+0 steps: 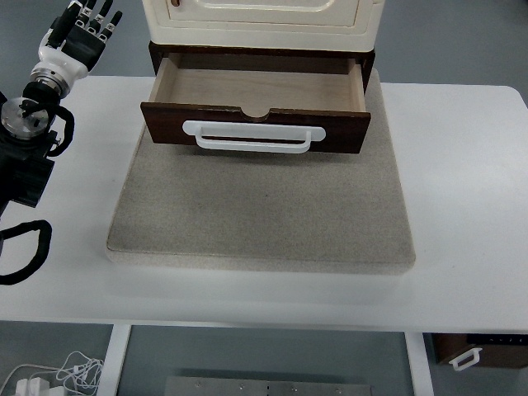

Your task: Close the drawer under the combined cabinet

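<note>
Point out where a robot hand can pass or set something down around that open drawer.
Free: the grey mat in front of the drawer, and white table right of the mat. The drawer's inside looks empty. Tighter at the left, where the left robot hand and its arm hang beside the cabinet.

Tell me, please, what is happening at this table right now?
Nothing is being handled yet. A dark wooden drawer stands pulled open and empty beneath a cream cabinet, its white handle facing the near side. Both sit on a grey mat on the white table. The robot's left hand is raised at the far left, fingers relaxed, apart from the drawer. The right arm is out of view.
</note>
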Tool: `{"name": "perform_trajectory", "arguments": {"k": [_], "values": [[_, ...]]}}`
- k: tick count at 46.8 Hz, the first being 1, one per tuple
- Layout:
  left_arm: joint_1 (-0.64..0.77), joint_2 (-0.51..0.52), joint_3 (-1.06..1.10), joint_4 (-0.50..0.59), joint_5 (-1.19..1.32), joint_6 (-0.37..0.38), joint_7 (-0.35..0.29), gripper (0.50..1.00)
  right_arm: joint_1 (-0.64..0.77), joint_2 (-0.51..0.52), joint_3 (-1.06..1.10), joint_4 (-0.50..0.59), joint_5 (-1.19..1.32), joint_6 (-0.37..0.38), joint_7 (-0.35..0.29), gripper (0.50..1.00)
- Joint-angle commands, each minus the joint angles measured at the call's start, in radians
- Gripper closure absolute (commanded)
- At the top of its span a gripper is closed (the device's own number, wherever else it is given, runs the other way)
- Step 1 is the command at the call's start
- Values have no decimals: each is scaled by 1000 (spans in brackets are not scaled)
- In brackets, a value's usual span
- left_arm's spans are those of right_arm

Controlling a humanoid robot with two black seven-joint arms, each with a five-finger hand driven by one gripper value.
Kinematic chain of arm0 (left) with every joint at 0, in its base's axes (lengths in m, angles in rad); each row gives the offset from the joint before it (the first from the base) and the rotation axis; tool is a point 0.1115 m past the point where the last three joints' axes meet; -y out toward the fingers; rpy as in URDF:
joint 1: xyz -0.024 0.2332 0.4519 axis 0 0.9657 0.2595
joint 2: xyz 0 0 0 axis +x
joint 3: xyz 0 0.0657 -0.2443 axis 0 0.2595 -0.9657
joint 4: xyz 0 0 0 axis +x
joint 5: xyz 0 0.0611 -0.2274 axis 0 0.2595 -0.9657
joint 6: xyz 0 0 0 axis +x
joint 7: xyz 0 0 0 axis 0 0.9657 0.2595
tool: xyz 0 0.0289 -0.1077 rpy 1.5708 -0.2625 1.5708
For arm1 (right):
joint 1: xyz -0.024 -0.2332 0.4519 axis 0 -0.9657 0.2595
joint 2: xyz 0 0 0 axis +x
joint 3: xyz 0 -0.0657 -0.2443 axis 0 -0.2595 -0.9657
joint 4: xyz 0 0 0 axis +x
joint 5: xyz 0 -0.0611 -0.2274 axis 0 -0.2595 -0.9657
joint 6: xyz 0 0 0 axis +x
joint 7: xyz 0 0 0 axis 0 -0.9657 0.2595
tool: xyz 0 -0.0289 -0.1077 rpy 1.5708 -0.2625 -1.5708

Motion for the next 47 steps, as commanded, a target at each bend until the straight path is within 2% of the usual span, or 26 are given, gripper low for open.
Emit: {"name": "perform_trajectory", "arguments": {"k": [1, 14, 28, 40, 47], "values": [[-14, 6, 17, -4, -4, 7, 0, 504, 0, 0, 0, 0, 0, 0, 0, 548], [-129, 101, 86, -9, -10, 26, -5, 506, 0, 0, 0, 0, 0, 0, 0, 548], [-192, 188, 119, -134, -7, 24, -12, 504, 0, 0, 0, 0, 0, 0, 0, 548], [-315, 236, 205, -150, 1, 9, -12, 504, 0, 0, 0, 0, 0, 0, 0, 548], [-348, 276, 282, -254, -1, 7, -14, 504, 0, 0, 0, 0, 0, 0, 0, 548]]}}
